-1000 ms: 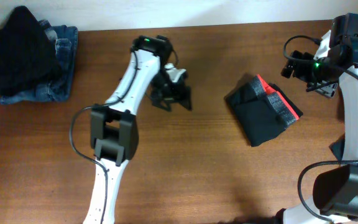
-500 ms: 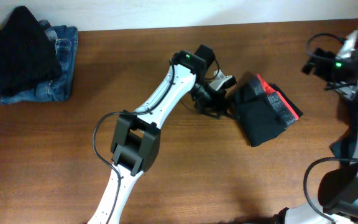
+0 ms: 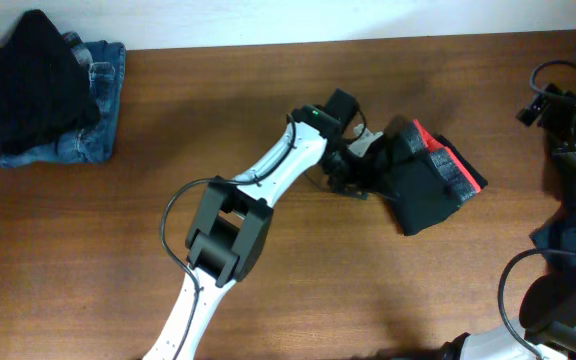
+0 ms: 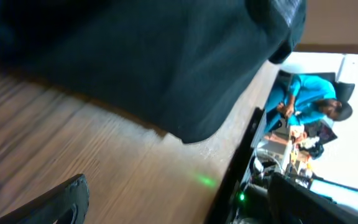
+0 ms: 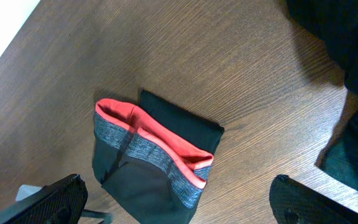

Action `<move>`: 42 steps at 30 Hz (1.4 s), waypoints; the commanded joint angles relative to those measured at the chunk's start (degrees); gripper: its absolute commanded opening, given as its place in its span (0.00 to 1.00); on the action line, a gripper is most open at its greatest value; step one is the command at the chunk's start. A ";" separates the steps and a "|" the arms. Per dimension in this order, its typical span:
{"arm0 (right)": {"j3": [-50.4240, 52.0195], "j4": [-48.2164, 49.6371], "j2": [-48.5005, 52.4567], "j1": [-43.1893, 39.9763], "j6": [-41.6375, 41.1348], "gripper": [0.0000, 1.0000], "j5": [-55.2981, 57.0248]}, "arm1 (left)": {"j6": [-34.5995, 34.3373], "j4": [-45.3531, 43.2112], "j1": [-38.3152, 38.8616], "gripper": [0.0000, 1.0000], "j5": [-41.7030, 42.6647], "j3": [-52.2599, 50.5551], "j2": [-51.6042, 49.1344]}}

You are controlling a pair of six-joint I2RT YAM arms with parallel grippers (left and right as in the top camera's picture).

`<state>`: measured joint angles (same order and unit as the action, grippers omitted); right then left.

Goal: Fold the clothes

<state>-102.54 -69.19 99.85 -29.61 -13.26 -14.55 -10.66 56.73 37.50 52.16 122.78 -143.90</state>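
Left fingers (image 4: 55, 202) are spread wide with nothing between them. They sit right at the left edge of the folded black garment (image 3: 423, 185), which lies on the counter (image 3: 268, 290) right of centre. Can't tell from overhead whether they touch it. Right fingers (image 5: 61, 199) are also fully spread and empty, off by the counter's right edge, well apart from the garment.

The garment is a compact bundle, with red trim (image 5: 154, 134) and grey waistband (image 5: 145, 149) on the side away from the left arm.

Handling guess: light, limp, and the layers will slide and spill open if pinched singly. Grab the full thickness at the near folded edge, or the waistband, which is likely firmest.

Other pile, black cloth (image 3: 28, 80) on jeans (image 3: 103, 100), is at the far-left back.
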 commanded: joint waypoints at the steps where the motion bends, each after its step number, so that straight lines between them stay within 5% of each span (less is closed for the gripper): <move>1: -0.44 0.00 0.04 -0.15 0.83 0.99 -0.90 | -9.38 -1.95 2.78 0.92 -7.06 -0.28 0.96; 13: -0.44 -0.22 0.04 -0.15 0.85 0.99 -0.90 | -26.32 -14.71 9.11 0.93 -18.67 -0.28 0.98; 20: -0.44 -0.50 0.04 -0.11 0.85 0.99 -0.90 | -36.46 -14.88 11.17 0.93 -28.48 -0.85 0.96; 36: -0.44 -1.16 0.04 -0.09 1.03 0.99 -0.92 | -41.24 -16.46 10.97 0.91 -34.64 -2.75 0.85; 42: -0.42 -1.40 0.04 -0.09 1.03 0.99 -0.92 | -41.27 -17.20 9.16 0.48 -34.60 -2.75 0.74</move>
<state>-102.54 -70.37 99.85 -29.58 -13.02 -14.72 -51.86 39.72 48.14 19.42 120.97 -143.57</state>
